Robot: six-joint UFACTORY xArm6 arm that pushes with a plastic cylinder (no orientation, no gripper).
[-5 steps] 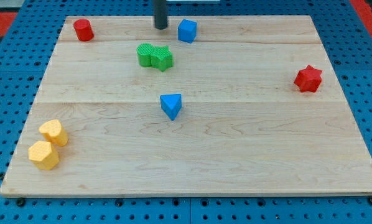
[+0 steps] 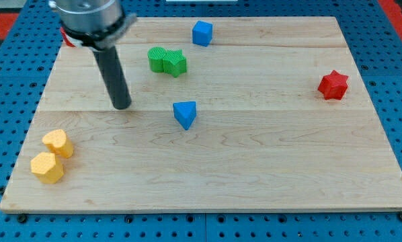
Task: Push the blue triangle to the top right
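The blue triangle (image 2: 185, 113) lies near the middle of the wooden board (image 2: 255, 161). My tip (image 2: 122, 105) rests on the board to the triangle's left, about a hand's width away and slightly higher in the view, not touching it. The rod rises up and to the left from the tip to the arm's head at the view's top left.
A blue cube (image 2: 202, 32) sits at the top centre. Two green blocks (image 2: 167, 61) touch each other above the triangle. A red star (image 2: 333, 85) is at the right. Two yellow blocks (image 2: 52, 156) are at the bottom left. A red block (image 2: 68, 39) is mostly hidden behind the arm.
My tip has moved from the top centre, beside the blue cube, down and left to the triangle's left. The arm now hides most of the red block. Only the red block moved, a little to the left.
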